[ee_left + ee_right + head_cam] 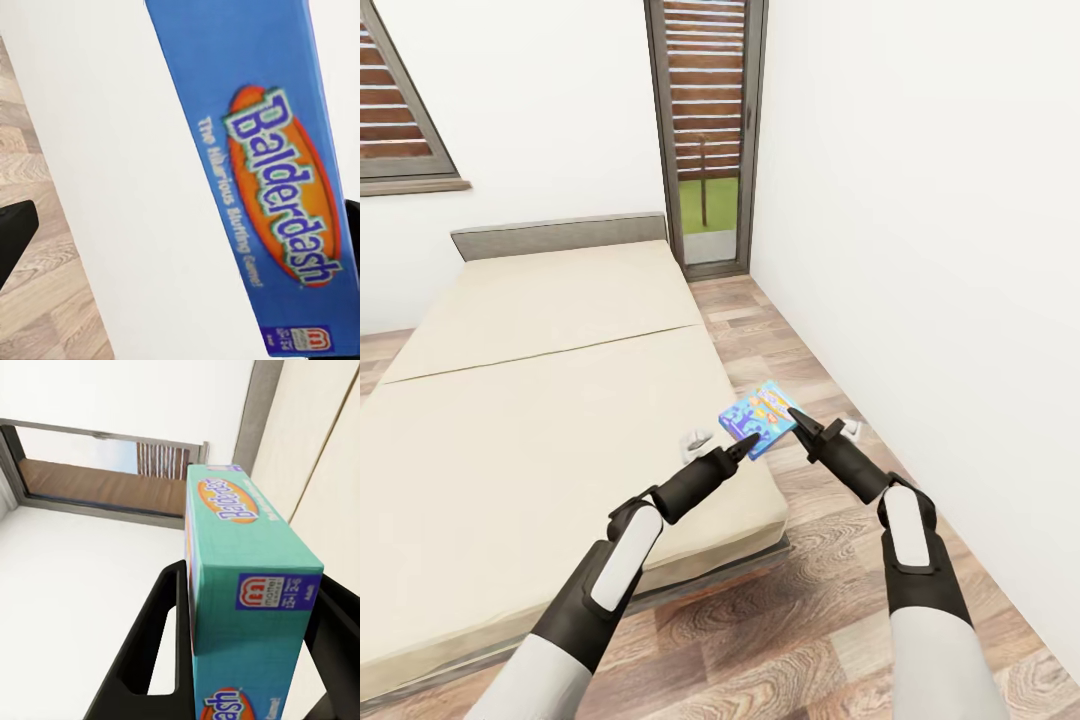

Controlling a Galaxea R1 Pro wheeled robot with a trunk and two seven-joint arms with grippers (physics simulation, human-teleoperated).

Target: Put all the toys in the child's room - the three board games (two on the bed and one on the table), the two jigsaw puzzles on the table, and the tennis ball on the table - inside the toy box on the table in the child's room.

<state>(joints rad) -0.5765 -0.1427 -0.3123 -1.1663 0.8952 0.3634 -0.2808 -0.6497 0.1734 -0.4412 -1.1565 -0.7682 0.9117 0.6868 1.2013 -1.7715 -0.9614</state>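
Observation:
A blue cartoon-printed board game (760,415) hangs in the air just off the bed's (540,420) near right corner, over the wood floor. My right gripper (796,420) is shut on it. In the right wrist view the teal-sided box (244,585) is clamped between the two black fingers (150,652). My left gripper (748,444) reaches up against the box's near-left edge. The left wrist view has the box's blue "Balderdash" side (277,172) very close, and one black fingertip (15,232) stands far off at the edge of that view, so the left gripper is open.
The beige mattress has a grey headboard (560,232) at the far end. A dark-framed slatted glass door (705,130) stands beyond the bed. A white wall (940,300) runs close along my right. A strip of wood floor (830,620) lies between bed and wall.

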